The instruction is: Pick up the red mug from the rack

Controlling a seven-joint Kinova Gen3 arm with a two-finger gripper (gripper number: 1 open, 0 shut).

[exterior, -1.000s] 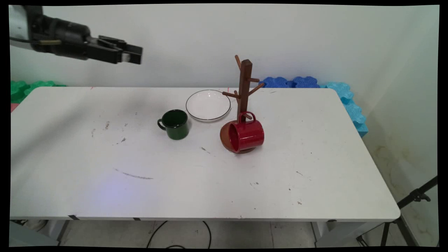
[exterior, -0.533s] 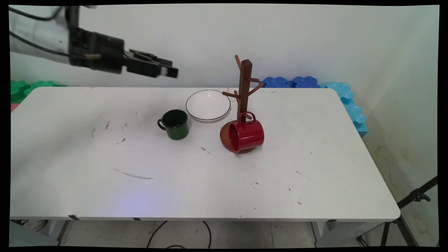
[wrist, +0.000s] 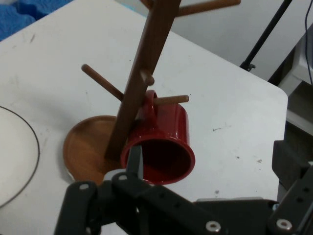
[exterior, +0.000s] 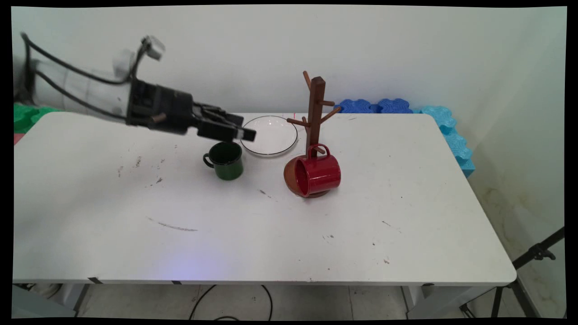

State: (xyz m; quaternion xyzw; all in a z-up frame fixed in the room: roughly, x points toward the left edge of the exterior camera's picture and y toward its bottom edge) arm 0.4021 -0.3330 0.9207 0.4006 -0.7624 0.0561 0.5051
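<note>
Tool (exterior: 247,134) partly hides green mug's (exterior: 226,161) rim.

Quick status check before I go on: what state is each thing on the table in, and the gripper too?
green mug: upright on the table, handle to the picture's left.
red mug: on its side, hung by its handle on a low peg, empty.
mug tree: upright, other pegs bare.
white plate: flat on the table, empty.
gripper: off the table, near the green mug, holding nothing.
</note>
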